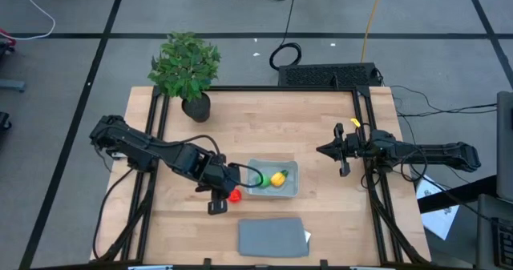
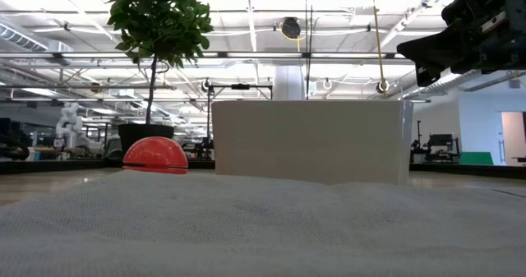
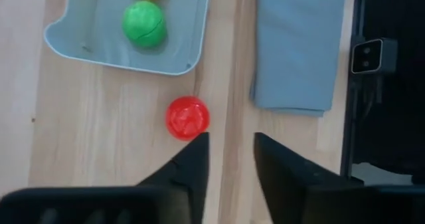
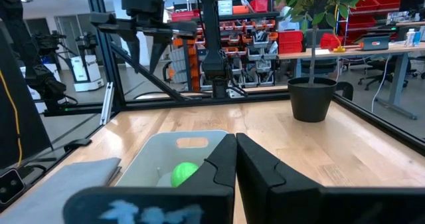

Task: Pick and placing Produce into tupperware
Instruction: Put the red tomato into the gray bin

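The small opaque bluish-grey rectangular plastic tub (image 1: 290,188) is sitting near the middle of the light wooden table (image 1: 321,126) and is serving as the landmark here. Inside it the green toy ball (image 3: 144,24) and the yellow toy fruit with a green tip (image 1: 277,179) are lying side by side, close to each other. The red toy ball (image 3: 187,117) is resting on the bare wood just outside the tub, beside one of its rounded corners, not touching the wall as far as the left wrist view shows. The left gripper (image 3: 231,154) is hovering over that spot, its two dark fingers standing slightly spread with a gap between them and pinching nothing, the red ball lying just beyond their tips. The right gripper (image 4: 236,152) is waiting well apart from the tub on the other side, its fingers pressed together and empty. A flat opaque grey rectangular folded cloth (image 1: 272,236) is lying near the tub, and a leafy potted plant (image 1: 187,71) is standing farther off at the table's edge.
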Action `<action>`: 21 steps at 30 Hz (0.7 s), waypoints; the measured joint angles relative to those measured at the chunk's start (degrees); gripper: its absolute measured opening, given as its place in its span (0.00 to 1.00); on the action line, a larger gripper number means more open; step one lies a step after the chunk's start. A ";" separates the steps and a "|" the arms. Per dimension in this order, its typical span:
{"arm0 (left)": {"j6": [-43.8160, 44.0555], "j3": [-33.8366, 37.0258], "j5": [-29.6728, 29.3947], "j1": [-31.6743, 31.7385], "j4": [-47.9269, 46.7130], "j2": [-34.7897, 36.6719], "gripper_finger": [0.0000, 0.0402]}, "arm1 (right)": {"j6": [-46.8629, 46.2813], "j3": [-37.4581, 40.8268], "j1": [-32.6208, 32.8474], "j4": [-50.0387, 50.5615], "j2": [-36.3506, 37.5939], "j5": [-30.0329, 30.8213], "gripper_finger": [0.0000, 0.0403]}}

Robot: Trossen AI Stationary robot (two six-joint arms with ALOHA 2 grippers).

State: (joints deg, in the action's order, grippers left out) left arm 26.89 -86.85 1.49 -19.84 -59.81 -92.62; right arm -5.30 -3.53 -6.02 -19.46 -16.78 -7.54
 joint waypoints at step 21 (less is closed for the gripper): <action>-3.94 0.00 -1.46 -0.15 -0.02 -3.85 0.87 | 0.42 0.00 0.00 -0.02 0.00 0.01 0.00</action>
State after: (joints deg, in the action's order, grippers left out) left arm 22.95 -86.85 0.03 -19.99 -59.83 -96.47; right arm -4.89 -3.53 -6.02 -19.49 -16.78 -7.53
